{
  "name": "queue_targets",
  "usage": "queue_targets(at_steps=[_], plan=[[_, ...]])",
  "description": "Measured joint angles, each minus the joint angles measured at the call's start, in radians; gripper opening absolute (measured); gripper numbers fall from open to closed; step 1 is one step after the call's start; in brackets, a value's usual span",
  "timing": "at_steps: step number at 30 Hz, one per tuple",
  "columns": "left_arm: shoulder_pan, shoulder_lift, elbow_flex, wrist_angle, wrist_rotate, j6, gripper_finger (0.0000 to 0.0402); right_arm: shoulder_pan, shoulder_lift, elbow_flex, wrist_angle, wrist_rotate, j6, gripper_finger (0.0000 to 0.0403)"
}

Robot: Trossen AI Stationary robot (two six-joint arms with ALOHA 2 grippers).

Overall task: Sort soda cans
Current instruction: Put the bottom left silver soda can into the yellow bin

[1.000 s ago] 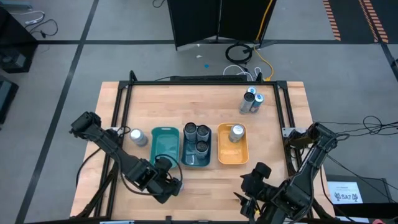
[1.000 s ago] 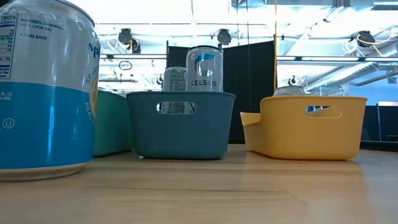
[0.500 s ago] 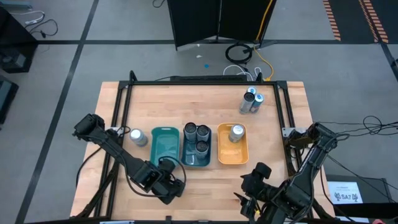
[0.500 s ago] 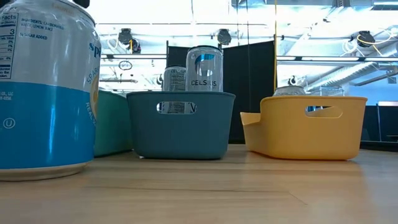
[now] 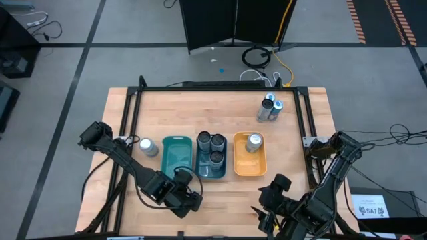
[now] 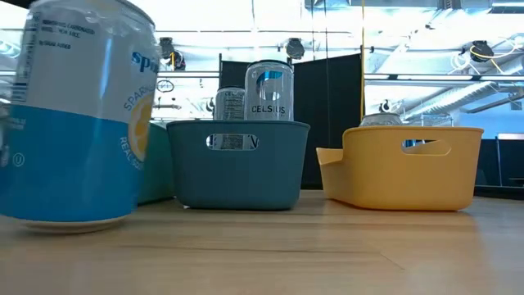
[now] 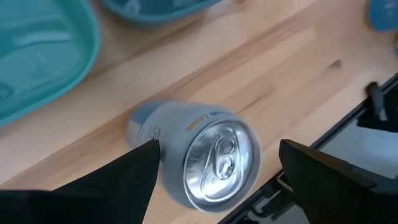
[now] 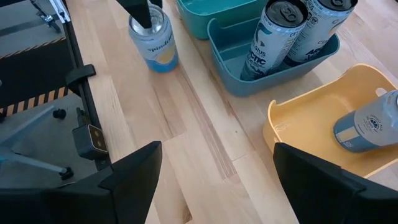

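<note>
Fingers of the left gripper (image 7: pixel 214 171) stand spread on either side of a blue-and-white soda can (image 7: pixel 199 155), whose silver top with its pull tab faces the wrist camera; whether the fingers press the can's wall cannot be told. This can has a white upper band with small print and a bright blue lower half, and in the low view (image 6: pixel 74 115) it looms large near the lens, leaning a little off upright. From above, the left gripper (image 5: pixel 183 197) is over the table's near edge, just in front of the teal tray (image 5: pixel 175 157). Beside that tray sits the dark blue tray (image 5: pixel 208 172), holding three dark-topped cans (image 5: pixel 211 141), tall and slim, with dark lettering on their sides. Next comes the orange tray (image 5: pixel 250 165), with one silver can (image 5: pixel 253 143) in it. Another silver-topped can (image 5: pixel 148 147) stands on the bare wood to the left of the teal tray, and two cans with blue-white markings (image 5: pixel 269 109) stand together near the table's far right corner. The right gripper (image 5: pixel 277 200) waits with jaws open at the near edge, in front of the orange tray.
</note>
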Motion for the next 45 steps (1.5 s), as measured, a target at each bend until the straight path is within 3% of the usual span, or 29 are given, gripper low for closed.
queue_targets(at_steps=[25, 33, 37, 43, 45], plan=[[0.086, -0.02, 0.0, -0.013, -0.002, 0.201, 0.0338, -0.003, 0.0, 0.0, 0.098, 0.001, -0.029, 0.0302], [0.104, -0.069, 0.064, -0.075, -0.072, 0.325, 0.0338, -0.011, 0.0, 0.0, 0.12, 0.002, -0.072, 0.0302], [0.119, -0.109, 0.109, -0.159, -0.073, 0.505, 0.0338, -0.032, 0.0, 0.0, 0.115, 0.004, -0.115, 0.0302], [0.127, -0.176, 0.128, -0.287, 0.006, 1.079, 0.0338, -0.111, 0.0, 0.0, 0.152, 0.023, -0.212, 0.0302], [0.126, -0.192, 0.128, -0.341, 0.007, 1.163, 0.0338, -0.147, 0.004, 0.0, 0.198, 0.026, -0.267, 0.0302]])
